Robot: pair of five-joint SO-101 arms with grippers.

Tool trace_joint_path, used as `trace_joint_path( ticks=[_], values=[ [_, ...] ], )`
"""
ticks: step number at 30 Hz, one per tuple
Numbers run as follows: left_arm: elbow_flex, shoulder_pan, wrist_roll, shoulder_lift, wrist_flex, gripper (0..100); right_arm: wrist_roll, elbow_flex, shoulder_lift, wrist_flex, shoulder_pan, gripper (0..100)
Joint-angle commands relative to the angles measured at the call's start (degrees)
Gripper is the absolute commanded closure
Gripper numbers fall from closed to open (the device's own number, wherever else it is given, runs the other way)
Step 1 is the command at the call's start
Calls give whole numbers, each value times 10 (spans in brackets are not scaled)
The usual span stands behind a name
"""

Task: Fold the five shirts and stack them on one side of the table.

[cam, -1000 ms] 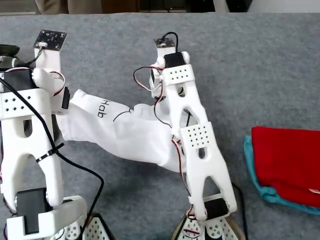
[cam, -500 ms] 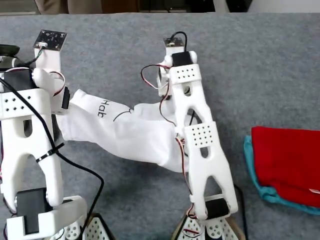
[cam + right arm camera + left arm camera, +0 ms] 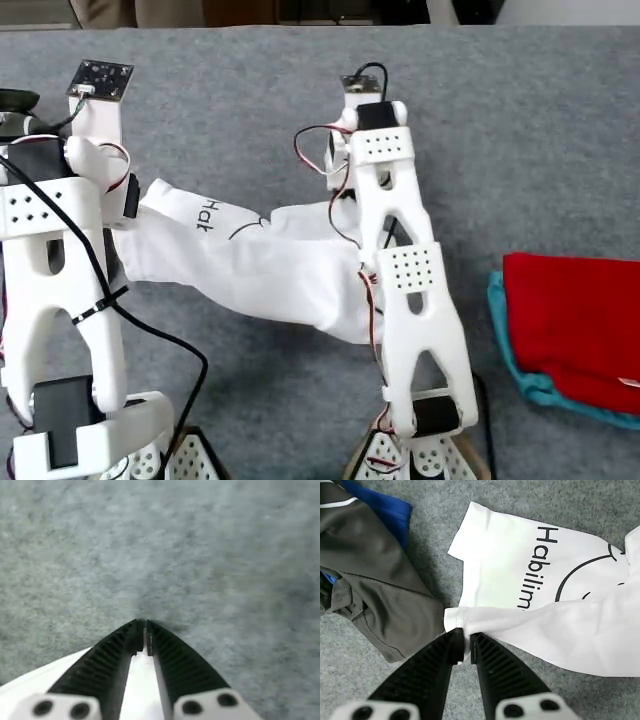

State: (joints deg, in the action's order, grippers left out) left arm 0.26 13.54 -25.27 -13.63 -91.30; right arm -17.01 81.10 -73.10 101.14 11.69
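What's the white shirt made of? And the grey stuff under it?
The white shirt looks like soft matte cloth, maybe cotton: it bunches where the left end effector pinches it. The grey table cover looks like fuzzy felt or carpet: speckled.

Bunched white shirt (image 3: 250, 265) with black print, stretched crosswise at centre; folded red shirt (image 3: 575, 320) atop teal shirt (image 3: 527, 385) at right; crumpled grey shirt (image 3: 375, 580) over blue shirt (image 3: 385, 505).

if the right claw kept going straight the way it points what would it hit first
Likely the grey table cover. The right claw, shut on the white shirt, points at bare cover; how far off is unclear.
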Motion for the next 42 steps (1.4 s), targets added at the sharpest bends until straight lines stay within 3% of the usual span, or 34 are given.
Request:
trace_joint_path(
  ticks=[1, 8, 18, 29, 42],
  values=[
    [-8, -6, 0, -22, 22, 981, -4, 0, 113, 12, -17, 993],
    [-61, -2, 76, -22, 116, 981, -3, 6, 317, 9, -39, 993],
    [-270, -1, 94, -22, 120, 981, 43, -1, 647, -127, -64, 993],
    [-423, -3, 92, -140, -6, 981, 117, -1, 838, -155, -72, 994],
    [-423, -5, 91, -362, -29, 981, 182, -1, 968, -258, -233, 994]
  ],
)
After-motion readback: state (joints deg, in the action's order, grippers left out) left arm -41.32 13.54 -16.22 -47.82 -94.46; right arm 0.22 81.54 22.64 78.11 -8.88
